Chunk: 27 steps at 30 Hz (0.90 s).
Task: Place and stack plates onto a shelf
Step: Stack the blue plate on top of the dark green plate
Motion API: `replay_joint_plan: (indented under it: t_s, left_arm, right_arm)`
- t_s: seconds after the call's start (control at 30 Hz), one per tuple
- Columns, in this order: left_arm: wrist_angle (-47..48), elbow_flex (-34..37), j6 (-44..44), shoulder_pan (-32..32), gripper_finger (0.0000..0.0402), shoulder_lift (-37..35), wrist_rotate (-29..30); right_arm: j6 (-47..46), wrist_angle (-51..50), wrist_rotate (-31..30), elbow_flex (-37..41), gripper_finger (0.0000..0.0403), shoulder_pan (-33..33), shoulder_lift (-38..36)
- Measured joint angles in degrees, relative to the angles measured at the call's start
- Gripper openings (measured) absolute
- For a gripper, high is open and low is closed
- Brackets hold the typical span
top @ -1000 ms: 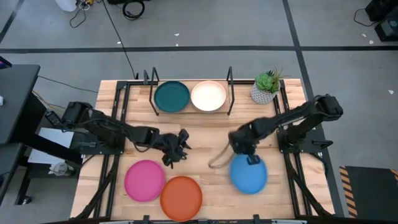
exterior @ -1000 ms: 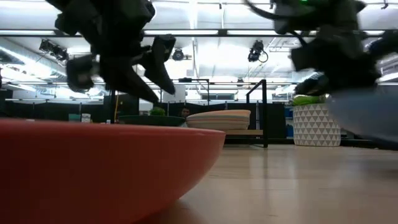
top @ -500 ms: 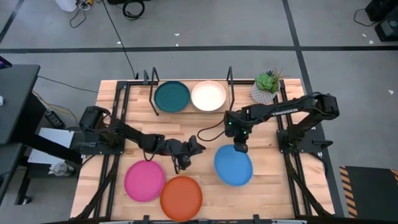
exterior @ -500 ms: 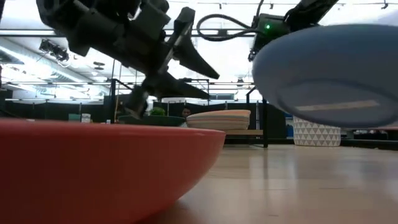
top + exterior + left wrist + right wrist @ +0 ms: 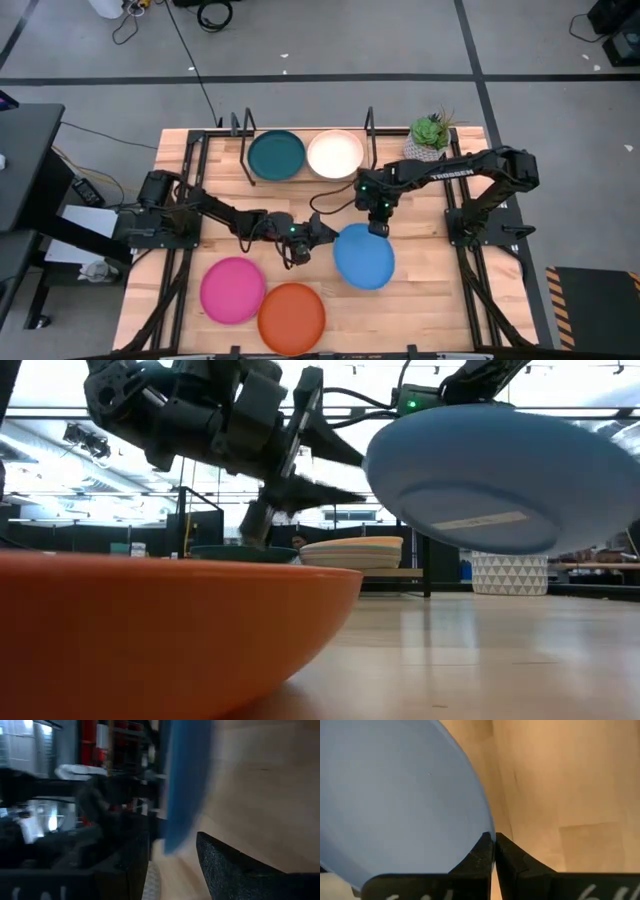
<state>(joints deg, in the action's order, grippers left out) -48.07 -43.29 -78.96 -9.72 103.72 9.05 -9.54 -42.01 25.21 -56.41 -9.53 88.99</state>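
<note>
Right tool (image 5: 378, 228) pinching blue plate (image 5: 363, 256) by far rim, plate hanging clear above mid-counter. Shelf (image 5: 306, 178) lies beyond, teal plate (image 5: 276, 154) and pale plate (image 5: 335, 153) on it. Left tool (image 5: 318, 230) open, just beside plate's left edge, nearer magenta plate (image 5: 232, 290).

A grey floor (image 5: 330, 50) crossed by dark lines surrounds the table, with black cables (image 5: 210, 14) lying near its far side; a black desk (image 5: 22, 150) stands left, and ceiling strip lights (image 5: 350, 412) glow overhead
</note>
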Motion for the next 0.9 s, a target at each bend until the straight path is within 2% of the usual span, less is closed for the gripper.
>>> replay_joint_plan:
  t_s: [0.2,0.43,0.67,0.77,0.9]
  left_arm:
    - [0.19,-0.17,-3.96,0.30,0.0172,-0.01,-2.52]
    - [1.55,-1.52,-4.42,0.29,0.0172,0.22,-9.17]
    - [10.06,-5.26,-3.48,0.29,0.0170,0.26,-11.37]
    - [11.06,-5.68,-0.51,0.30,0.0154,0.26,-11.40]
    - [11.42,-5.68,1.80,0.25,0.0110,0.26,-11.45]
  right_arm:
    - [0.05,-0.97,0.39,-0.27,0.0014,-0.84,0.00]
    - [-0.93,-0.06,0.58,-0.27,0.0014,-1.09,0.00]
    - [-2.45,1.46,1.30,-0.27,0.0016,-2.00,0.00]
    - [-2.28,1.88,1.44,-0.27,0.0016,-2.00,0.00]
    - [-2.08,2.56,1.44,-0.27,0.0021,-1.97,0.00]
